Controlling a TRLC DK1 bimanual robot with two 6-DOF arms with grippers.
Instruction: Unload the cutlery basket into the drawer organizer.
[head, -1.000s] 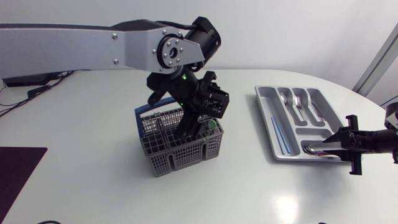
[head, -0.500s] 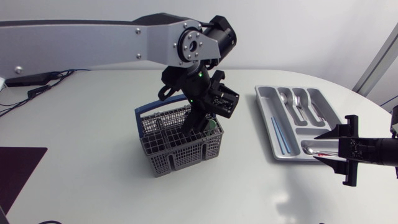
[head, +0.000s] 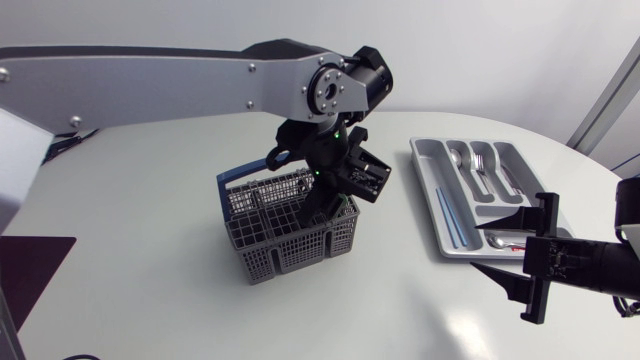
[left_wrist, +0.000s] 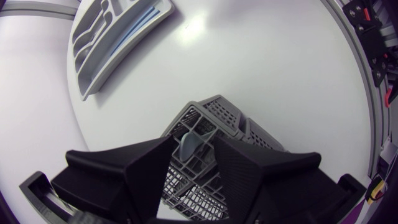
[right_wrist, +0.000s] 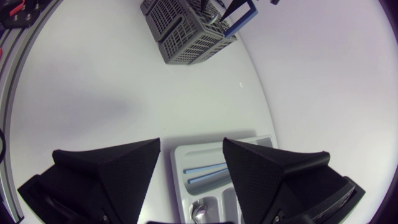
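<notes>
The grey cutlery basket (head: 290, 232) with a blue handle stands mid-table. My left gripper (head: 326, 205) reaches down into its right front corner. In the left wrist view this gripper (left_wrist: 193, 140) is open, and a grey-blue cutlery handle (left_wrist: 189, 145) stands between its fingers inside the basket (left_wrist: 219, 115). The silver organizer tray (head: 428, 172) lies at the right with spoons and forks in it. My right gripper (head: 476, 247) hovers open and empty at the tray's near end, just off a spoon (head: 503, 240). From the right wrist, the tray (right_wrist: 214, 154) lies under the open gripper (right_wrist: 191, 144).
Two blue sticks (head: 450, 215) lie in the tray's long compartment. The left arm's silver links (head: 150, 85) span the table's rear left, above the basket. Bare table lies between basket and tray and along the front edge.
My left gripper shifted right over the basket and its fingers narrowed around the handle. My right gripper opened, left the spoon in the tray and drew back toward the front.
</notes>
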